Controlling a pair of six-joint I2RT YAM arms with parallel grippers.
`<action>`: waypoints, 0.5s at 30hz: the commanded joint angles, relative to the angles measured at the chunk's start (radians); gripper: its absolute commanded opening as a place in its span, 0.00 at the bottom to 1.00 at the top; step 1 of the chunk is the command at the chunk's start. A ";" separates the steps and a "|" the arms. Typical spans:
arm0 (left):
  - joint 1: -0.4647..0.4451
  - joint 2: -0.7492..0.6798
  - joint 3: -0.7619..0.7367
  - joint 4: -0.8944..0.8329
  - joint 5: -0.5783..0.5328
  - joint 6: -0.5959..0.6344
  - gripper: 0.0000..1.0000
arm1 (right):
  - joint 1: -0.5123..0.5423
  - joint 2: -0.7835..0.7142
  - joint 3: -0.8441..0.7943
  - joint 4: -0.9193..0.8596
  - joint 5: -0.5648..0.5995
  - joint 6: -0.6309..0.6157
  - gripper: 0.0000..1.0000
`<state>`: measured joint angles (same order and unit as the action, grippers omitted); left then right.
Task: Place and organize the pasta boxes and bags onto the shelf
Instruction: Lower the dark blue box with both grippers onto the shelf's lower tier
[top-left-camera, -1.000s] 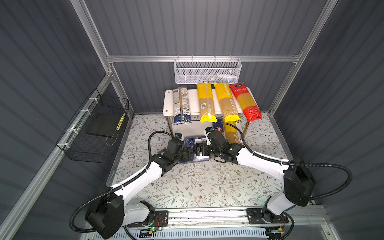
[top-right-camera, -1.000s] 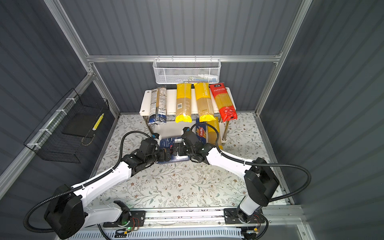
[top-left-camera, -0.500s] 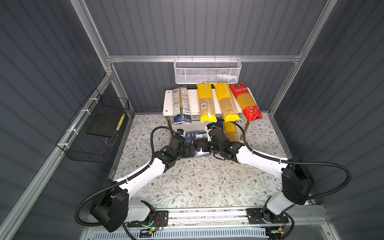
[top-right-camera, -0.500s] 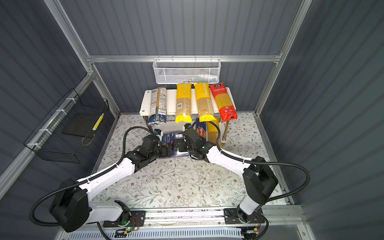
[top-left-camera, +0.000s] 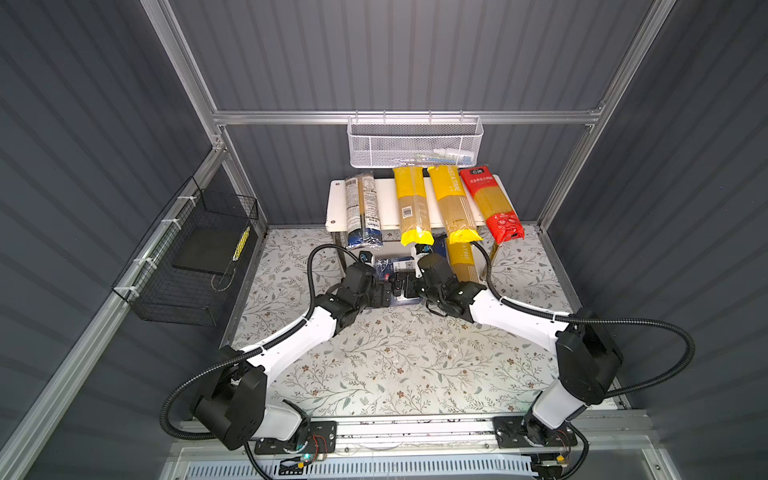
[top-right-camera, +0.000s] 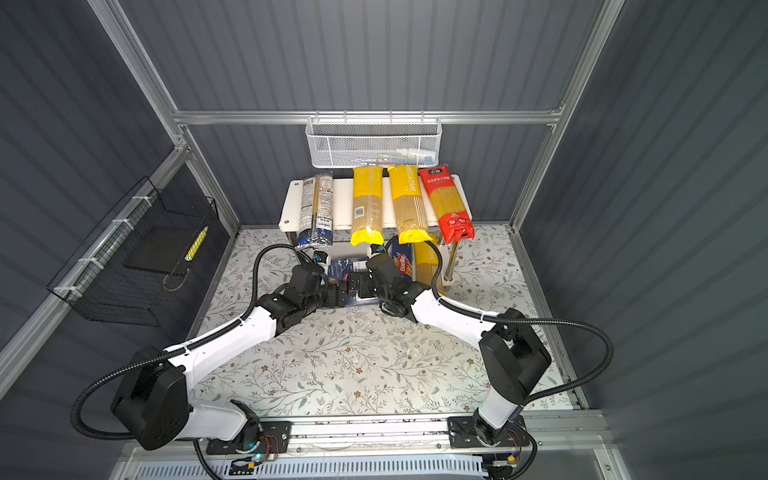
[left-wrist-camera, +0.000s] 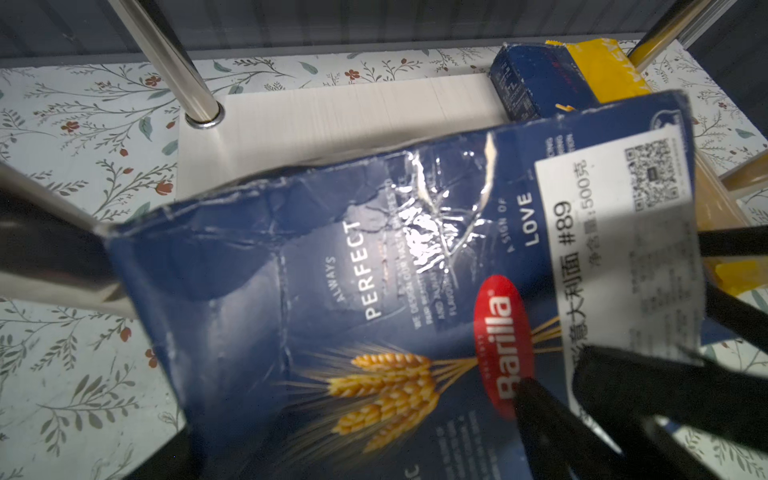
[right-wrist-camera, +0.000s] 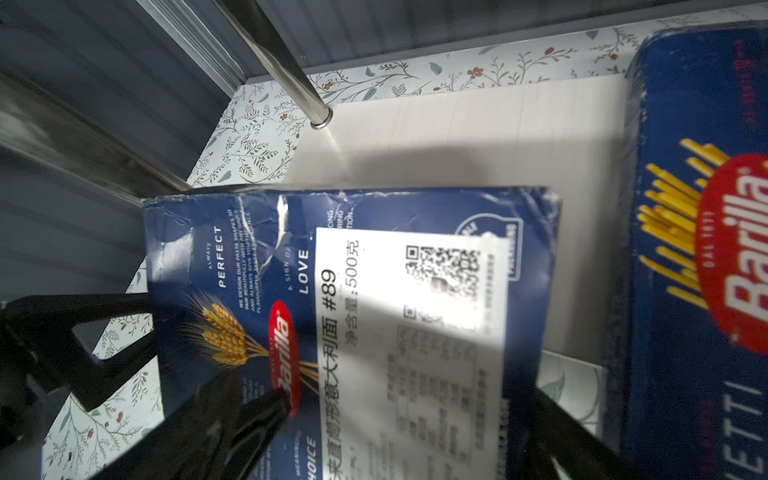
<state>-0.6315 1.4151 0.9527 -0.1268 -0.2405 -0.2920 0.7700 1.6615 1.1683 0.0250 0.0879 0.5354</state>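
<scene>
One creased, white-labelled blue box (left-wrist-camera: 332, 270) (Barilla) is between the two wide-open grippers.

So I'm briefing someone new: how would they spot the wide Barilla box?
Find the white two-tier shelf at the back wall. In front of its lower board, between the two grippers, is the wide Barilla box. Unlike the narrow spaghetti box beside it, it is creased, with a white label reading #89.

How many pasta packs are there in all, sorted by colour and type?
Yellow bags: 3
Red bag: 1
Clear bag with blue ends: 1
Dark blue boxes: 2
Total: 7
</scene>
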 joint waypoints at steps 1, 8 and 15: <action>-0.036 0.018 0.086 0.206 0.090 0.055 0.99 | 0.061 0.014 0.059 0.187 -0.170 -0.031 0.99; -0.006 0.062 0.108 0.233 0.090 0.056 0.99 | 0.052 0.051 0.074 0.198 -0.156 -0.052 0.99; 0.041 0.103 0.151 0.231 0.116 0.057 0.99 | 0.039 0.079 0.099 0.206 -0.156 -0.047 0.99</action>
<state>-0.5739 1.5139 1.0126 -0.1059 -0.2443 -0.2642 0.7532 1.7447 1.2003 0.0963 0.1028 0.5152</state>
